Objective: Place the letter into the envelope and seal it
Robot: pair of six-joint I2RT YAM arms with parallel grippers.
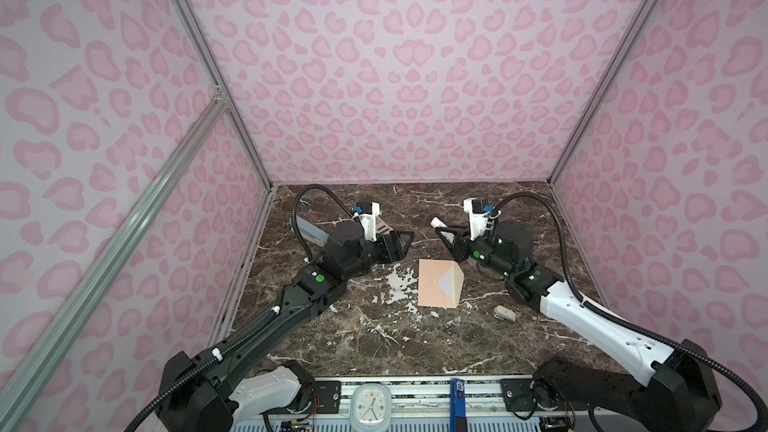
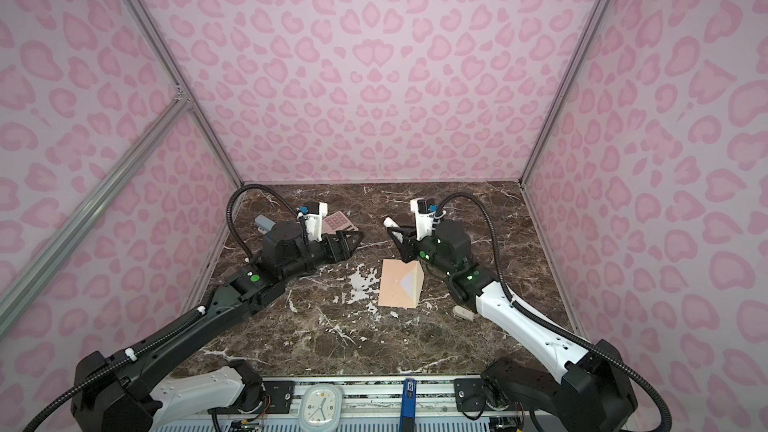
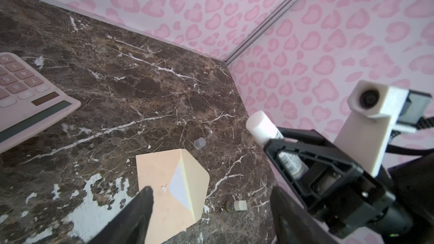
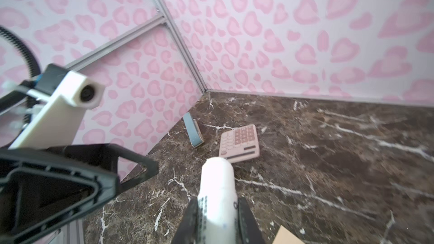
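The peach-tan envelope (image 1: 432, 288) (image 2: 395, 288) (image 3: 159, 179) lies flat mid-table, its flap half raised along the right edge. A white triangle, apparently the letter (image 3: 179, 184), shows in the opening under the flap. My left gripper (image 1: 400, 245) (image 3: 212, 195) hovers to the left of and behind the envelope. It is open, with nothing between its fingers (image 3: 143, 198). My right gripper (image 1: 445, 235) (image 4: 217, 210) hangs above the envelope's far right corner, shut on a white glue stick (image 4: 217, 179) (image 3: 260, 125) whose end pokes out past the fingertips.
A pink calculator (image 2: 340, 222) (image 4: 239, 143) and a grey-blue block (image 4: 193, 132) lie at the back left. A small clear cap (image 3: 199, 143) sits just behind the envelope. A small beige stapler-like item (image 1: 505, 313) lies under the right arm. Pink walls close three sides.
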